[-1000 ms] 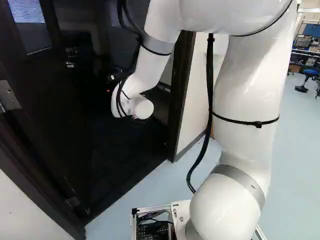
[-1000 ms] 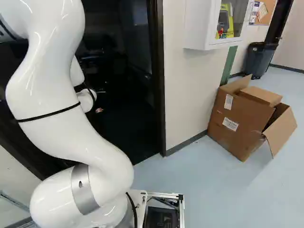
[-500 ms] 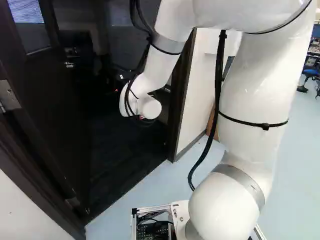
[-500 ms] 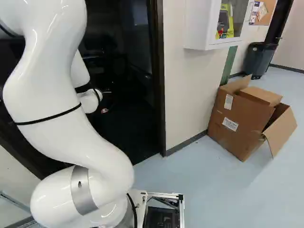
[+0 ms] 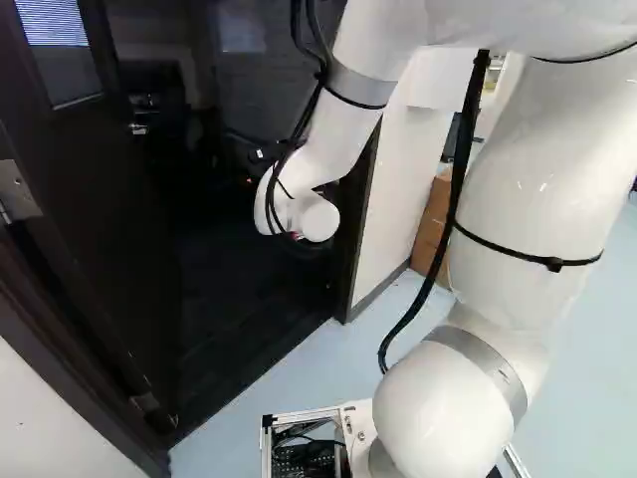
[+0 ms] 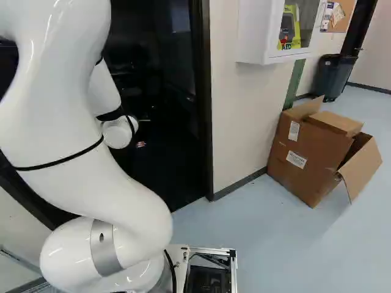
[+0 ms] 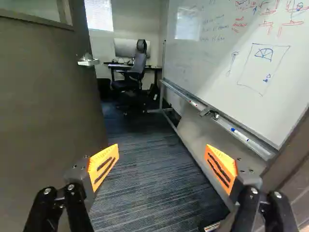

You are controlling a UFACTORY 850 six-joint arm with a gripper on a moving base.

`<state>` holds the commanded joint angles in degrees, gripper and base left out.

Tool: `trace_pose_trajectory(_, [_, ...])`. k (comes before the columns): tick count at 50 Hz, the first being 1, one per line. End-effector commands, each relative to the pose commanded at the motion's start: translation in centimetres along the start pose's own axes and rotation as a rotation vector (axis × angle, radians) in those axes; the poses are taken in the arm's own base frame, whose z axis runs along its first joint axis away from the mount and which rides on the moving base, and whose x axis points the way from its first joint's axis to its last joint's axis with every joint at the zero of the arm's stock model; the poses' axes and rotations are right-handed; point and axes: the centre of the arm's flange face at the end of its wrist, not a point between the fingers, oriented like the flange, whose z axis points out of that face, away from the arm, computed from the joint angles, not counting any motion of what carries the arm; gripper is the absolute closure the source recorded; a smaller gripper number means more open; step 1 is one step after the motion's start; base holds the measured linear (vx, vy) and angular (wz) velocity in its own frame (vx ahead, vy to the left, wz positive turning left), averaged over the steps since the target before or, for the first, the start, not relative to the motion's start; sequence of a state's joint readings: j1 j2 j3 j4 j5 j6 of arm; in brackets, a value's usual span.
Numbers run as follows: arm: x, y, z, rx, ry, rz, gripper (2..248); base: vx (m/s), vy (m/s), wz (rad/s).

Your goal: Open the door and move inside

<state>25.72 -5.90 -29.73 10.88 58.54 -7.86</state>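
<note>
Standing open at the left of the left base view, the door (image 5: 70, 149) leaves a gap to the dark frame post (image 5: 360, 224). The arm (image 5: 343, 119) reaches toward this doorway, the pincer (image 6: 140, 144) mostly hidden behind the wrist. In the wrist view the pincer (image 7: 161, 147) is spread wide, holding nothing. The door's edge and lever handle (image 7: 88, 61) border striped carpet (image 7: 145, 169), which runs between door and whiteboard (image 7: 207, 58) toward a chair (image 7: 137, 65). Handwriting and drawings mark the whiteboard; white labels (image 6: 296, 160) are on the cardboard box (image 6: 305, 146), print on the wall cabinet (image 6: 252, 30).
</note>
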Motion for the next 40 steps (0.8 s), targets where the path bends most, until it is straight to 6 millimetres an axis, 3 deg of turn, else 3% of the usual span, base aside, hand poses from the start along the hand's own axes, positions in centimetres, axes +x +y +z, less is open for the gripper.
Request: trace_pose_trajectory(40, [-0.06,0.42,-0.28,-0.008,-0.001,0.001,3,0.022,0.005,0.005])
